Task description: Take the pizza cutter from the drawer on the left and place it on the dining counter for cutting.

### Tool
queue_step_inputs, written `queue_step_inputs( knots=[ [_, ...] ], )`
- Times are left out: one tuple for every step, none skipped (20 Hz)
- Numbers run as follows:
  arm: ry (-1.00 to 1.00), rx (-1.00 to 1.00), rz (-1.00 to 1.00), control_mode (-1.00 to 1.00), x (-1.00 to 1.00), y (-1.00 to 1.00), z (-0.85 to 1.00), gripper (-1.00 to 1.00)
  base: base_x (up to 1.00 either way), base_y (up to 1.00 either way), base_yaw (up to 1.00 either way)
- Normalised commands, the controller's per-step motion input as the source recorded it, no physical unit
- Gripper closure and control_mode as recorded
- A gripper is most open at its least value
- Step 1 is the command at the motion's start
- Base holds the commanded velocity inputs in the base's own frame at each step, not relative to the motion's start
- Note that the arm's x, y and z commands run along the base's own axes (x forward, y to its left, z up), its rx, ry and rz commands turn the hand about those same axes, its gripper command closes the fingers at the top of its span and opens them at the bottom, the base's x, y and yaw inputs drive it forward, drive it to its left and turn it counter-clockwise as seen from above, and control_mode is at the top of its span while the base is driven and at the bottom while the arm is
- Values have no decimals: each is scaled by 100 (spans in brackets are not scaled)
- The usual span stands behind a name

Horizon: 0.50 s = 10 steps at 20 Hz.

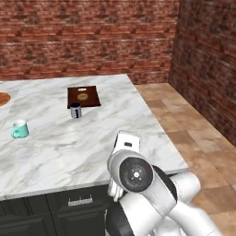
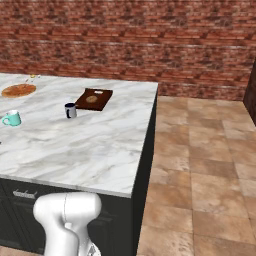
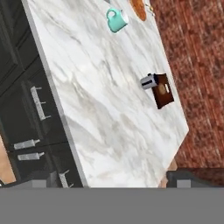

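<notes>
In the left base view the dining counter [image 1: 92, 143] spreads white and grey-veined, with a teal mug [image 1: 20, 129] near its left edge, a dark blue cup [image 1: 75, 110] further in and just in front of a brown wooden board [image 1: 83, 96] toward the far edge; under the near edge sits a shallow black drawer [image 1: 78, 203] with a short silver handle, closed. In the right base view the same counter carries a round pizza [image 2: 19, 90] at its far left, and the arm rises below the near edge. In the hand view the gripper [image 3: 107, 180] hangs above the counter's near edge, its two dark tips well apart with nothing between them, wide open. The pizza cutter isn't visible (presumably it's inside a closed drawer). The risk, as I judge it: several similar handles [image 3: 39, 103] line the cabinet front, so the hand could pull the wrong one, or a glancing approach could slip off the thin bar.
</notes>
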Motion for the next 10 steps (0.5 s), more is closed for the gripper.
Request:
queue_step_inputs(
  knots=[
    [-13, 0, 0, -100, -47, 38, -27, -100, 0, 0, 0],
    [-7, 0, 0, -100, -44, 40, -28, -100, 0, 0, 0],
    [-4, 0, 0, -100, -42, 41, -28, -100, 0, 0, 0],
    [-3, 0, 0, -100, -42, 36, -29, -100, 0, 0, 0],
    [-2, 0, 0, -100, -40, 32, -28, -100, 0, 0, 0],
    [0, 0, 0, -100, -35, 25, -29, -100, 0, 0, 0],
    [0, 0, 0, -100, -29, 26, -34, -100, 0, 0, 0],
    [0, 0, 0, -100, -23, 24, -40, -100, 0, 0, 0],
    [0, 0, 1, -100, -17, 19, -51, -100, 0, 0, 0],
    [0, 0, 5, -100, -8, 8, -59, -100, 0, 0, 0]
  ],
)
